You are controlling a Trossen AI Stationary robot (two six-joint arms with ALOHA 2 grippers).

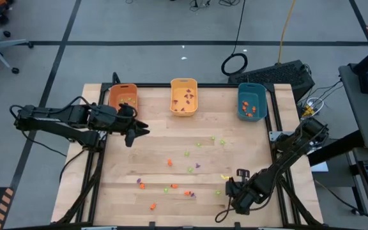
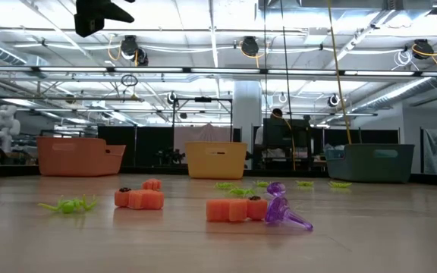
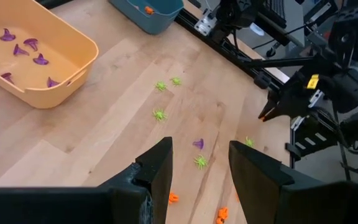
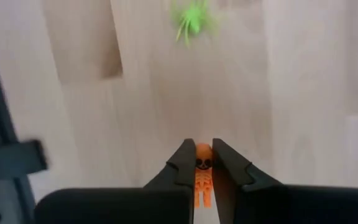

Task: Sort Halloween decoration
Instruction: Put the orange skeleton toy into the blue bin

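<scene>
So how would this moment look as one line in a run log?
right gripper: shut on orange skeleton, near table's front edge | left gripper: open, empty, by orange bin | trinkets: many unsorted

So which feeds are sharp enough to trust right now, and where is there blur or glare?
Right wrist view: the orange skeleton between the right gripper fingers is sharp, the green spider beyond is blurred. Low view: near trinkets crisp, ceiling lights glare. High view: even light, trinkets tiny. Left wrist view: table sharp, the open left gripper dark.
</scene>
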